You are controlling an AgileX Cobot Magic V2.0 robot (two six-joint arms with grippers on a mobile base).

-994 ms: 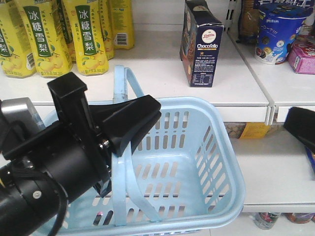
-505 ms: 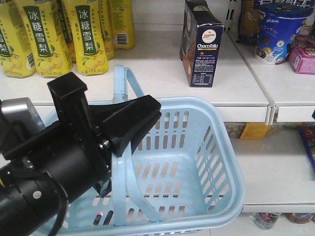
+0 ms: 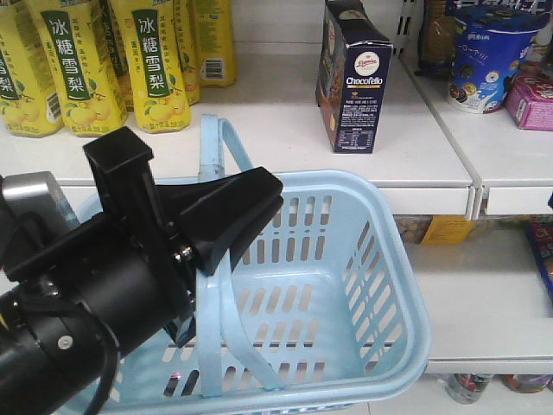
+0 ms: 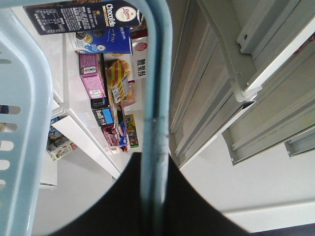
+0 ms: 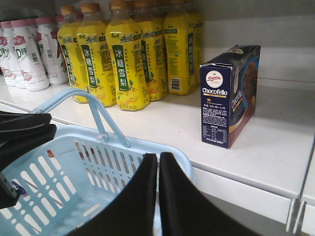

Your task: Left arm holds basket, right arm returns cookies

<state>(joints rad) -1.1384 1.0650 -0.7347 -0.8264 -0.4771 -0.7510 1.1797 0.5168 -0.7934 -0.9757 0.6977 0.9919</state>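
Observation:
The pale blue basket hangs in front of the shelf, and nothing shows inside it. My left gripper is shut on its raised handle. In the left wrist view the handle runs between the closed jaws of the left gripper. The navy "Chocofello" cookies carton stands upright on the white shelf behind the basket. It also shows in the right wrist view and the left wrist view. My right gripper is shut and empty, off to the right of the basket.
Yellow pear-drink bottles stand on the shelf left of the carton. A round blue tub and a pink box stand to its right. White drink bottles are far left. A lower shelf is at the right.
My right gripper, seen at the right edge of the front view a second ago, has drawn back out of that view. The left arm, basket and carton have not moved.

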